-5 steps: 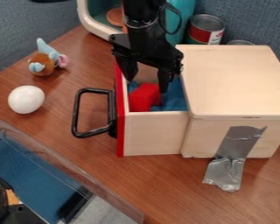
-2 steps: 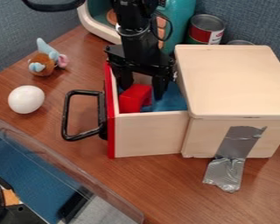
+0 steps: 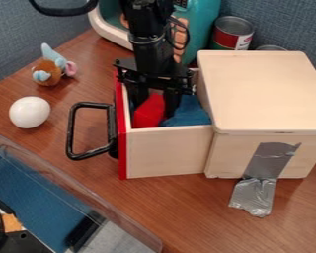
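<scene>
end effector [image 3: 154,105]: over the drawer [image 3: 166,153] | red block [image 3: 148,114]: close by, toward seven o'clock, long way one to seven | grip: can't tell if holding

Black arm [image 3: 152,51], upper centre of frame; rounded joint with pale glints; slim black cable [image 3: 185,35] looping alongside; black gripper [image 3: 154,103], wide crosspiece, jagged outline.

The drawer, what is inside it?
Inside the drawer are a red block and blue cloth. The gripper hides part of the block; what lies under the cloth is covered.
</scene>
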